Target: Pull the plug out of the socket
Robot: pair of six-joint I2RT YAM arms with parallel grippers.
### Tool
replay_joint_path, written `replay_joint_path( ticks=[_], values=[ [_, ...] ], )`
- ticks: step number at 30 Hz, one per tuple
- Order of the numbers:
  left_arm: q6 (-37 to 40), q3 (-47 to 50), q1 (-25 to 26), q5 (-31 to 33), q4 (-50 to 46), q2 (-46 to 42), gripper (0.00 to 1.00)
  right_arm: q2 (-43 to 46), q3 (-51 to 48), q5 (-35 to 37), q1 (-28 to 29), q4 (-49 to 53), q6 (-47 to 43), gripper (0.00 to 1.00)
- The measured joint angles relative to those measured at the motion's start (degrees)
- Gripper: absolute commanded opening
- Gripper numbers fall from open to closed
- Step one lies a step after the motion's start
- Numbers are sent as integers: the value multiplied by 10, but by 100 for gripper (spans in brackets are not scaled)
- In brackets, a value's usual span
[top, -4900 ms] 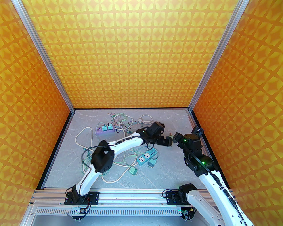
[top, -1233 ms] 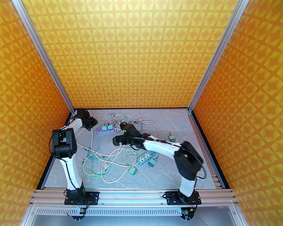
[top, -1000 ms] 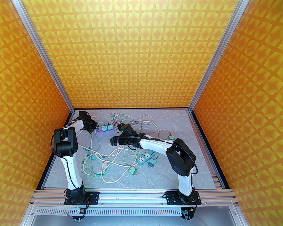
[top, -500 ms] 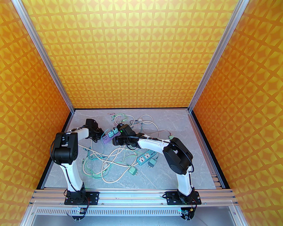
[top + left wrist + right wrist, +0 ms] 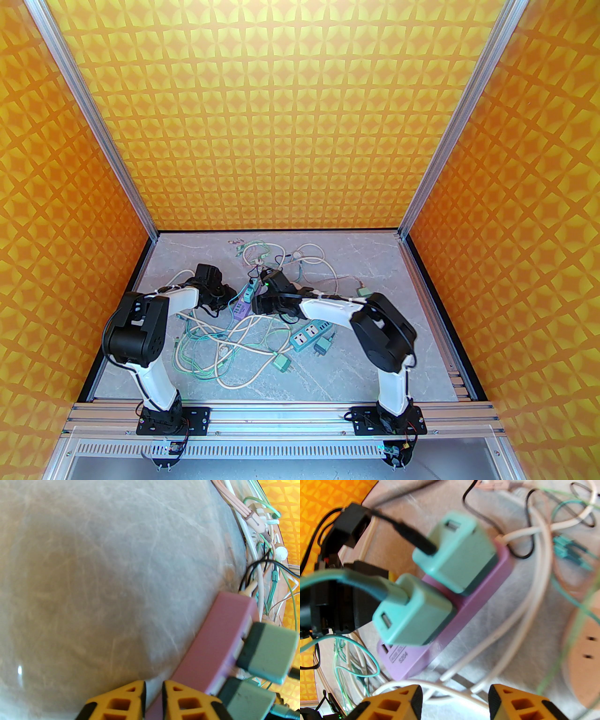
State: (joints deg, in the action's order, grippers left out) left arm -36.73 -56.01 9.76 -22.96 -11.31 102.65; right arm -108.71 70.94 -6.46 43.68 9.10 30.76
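- Half spread, the right pincer (image 5: 454, 691), gripping nothing; white cable (image 5: 459, 692) lying across the gap; aimed at the nearer teal charger plug (image 5: 410, 616), probably the one to take.
- Nearly clenched, the left pincer (image 5: 153, 684), only a thin slit, nothing between; set against or just beside the purple power strip (image 5: 211, 644), contact unclear, seemingly to brace it against the pull.
- Seated in that strip, side by side: nearer plug and second teal charger plug (image 5: 457, 550), neither out yet.
- Resting mid-table (image 5: 93, 573), among tangled cables (image 5: 220, 337), likely to drag.
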Motion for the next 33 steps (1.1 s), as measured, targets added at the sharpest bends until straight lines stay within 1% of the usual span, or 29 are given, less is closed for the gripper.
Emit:
replay_joint_path(
  ticks=[2,4,5,7,11,16,21,25,33],
  values=[
    [12,5,0,6,3,-30,36,30,-16,9,-4,-1,0,55],
    [28,15,0,9,16,-62,43,57,-30,16,-7,-4,0,55],
    [39,19,0,9,26,-78,44,71,-37,21,-10,-6,0,55],
    [59,25,1,10,41,-95,44,96,-51,25,-15,-13,0,56],
    [108,31,16,16,62,-99,45,130,-70,35,-21,-18,0,57],
    [151,59,42,25,78,-102,45,140,-73,40,-23,-21,0,57],
    [169,100,45,50,90,-143,46,140,-76,40,-23,-21,0,57],
    [185,113,48,62,90,-172,49,140,-76,40,-23,-21,0,57],
    [219,113,87,70,90,-170,50,139,-76,39,-23,-21,0,58]
  ],
)
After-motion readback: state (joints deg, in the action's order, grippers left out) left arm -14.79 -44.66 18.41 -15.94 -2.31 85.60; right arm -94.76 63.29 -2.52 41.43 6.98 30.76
